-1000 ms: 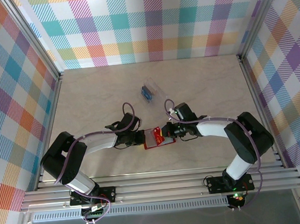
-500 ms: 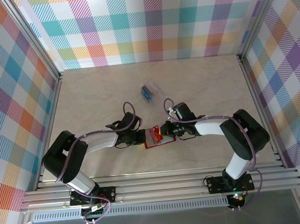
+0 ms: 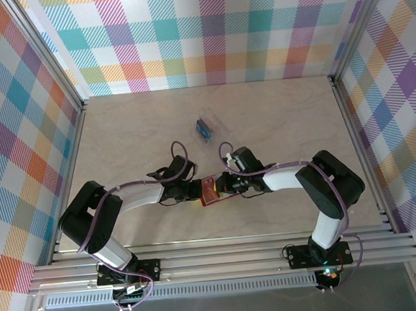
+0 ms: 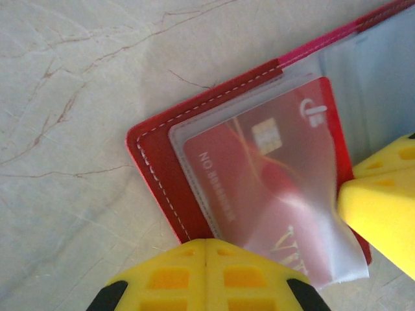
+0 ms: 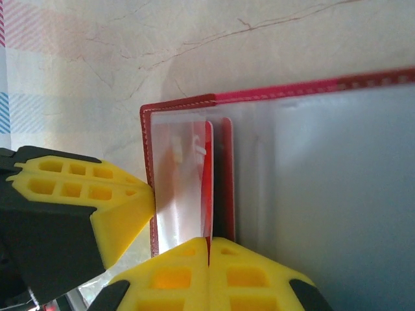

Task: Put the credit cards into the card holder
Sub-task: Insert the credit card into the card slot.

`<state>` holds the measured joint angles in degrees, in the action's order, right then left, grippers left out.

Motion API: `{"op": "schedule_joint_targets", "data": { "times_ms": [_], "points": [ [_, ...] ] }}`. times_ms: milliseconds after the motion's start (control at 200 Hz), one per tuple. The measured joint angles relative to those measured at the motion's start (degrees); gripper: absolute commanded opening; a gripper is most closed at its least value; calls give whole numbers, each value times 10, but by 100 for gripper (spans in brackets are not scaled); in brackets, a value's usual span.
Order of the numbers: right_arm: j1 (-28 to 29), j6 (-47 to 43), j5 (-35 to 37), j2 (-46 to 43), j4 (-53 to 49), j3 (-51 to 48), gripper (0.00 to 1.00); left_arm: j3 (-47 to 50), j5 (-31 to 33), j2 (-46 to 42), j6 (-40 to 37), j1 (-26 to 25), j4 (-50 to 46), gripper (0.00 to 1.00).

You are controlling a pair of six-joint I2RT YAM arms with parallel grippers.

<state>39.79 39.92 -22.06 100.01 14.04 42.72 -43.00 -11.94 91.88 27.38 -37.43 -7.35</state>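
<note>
Card holder [image 4: 155, 178] open on bench [image 3: 277, 121], steadied by left fingers [image 4: 185, 275], closed together; red card [image 4: 259, 175] nearly sleeved. Right fingers [image 5: 175, 272], likewise together: push card edge squarely, low, without buckling sleeve [image 4: 188, 133].

Inventory of what you had around the work:

- Table [image 3: 277, 121]: pale marbled top with thin brown veins.
- Clear plastic case [image 3: 206, 127]: lay on the table toward the far middle, turned at an angle.
- Plaid wall panels [image 3: 205, 33]: stood on the left, far and right sides, in many colours.
- Aluminium rails [image 3: 223, 259]: ran across the near edge, with matching posts [image 3: 45, 49] at the far corners.
</note>
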Motion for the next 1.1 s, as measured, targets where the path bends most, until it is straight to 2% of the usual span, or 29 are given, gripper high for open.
{"op": "schedule_joint_targets", "data": {
  "times_ms": [195,250,385,595,805,1100],
  "points": [
    [11,1,23,3,-2,6,0,0,0,0,0,0,0,0],
    [12,1,29,3,-7,8,6,0,0,0,0,0,0,0],
    [22,-10,50,-4,-33,17,33,-2,2,0,0,0,-2,0],
    [34,-38,91,-57,-122,33,47,-2,6,0,-2,-1,-3,0],
    [34,-68,161,-101,-219,62,45,-5,10,1,-6,-3,-6,0],
    [34,-109,259,-71,-302,139,47,-8,13,2,-14,-4,-13,0]
  ]
}}
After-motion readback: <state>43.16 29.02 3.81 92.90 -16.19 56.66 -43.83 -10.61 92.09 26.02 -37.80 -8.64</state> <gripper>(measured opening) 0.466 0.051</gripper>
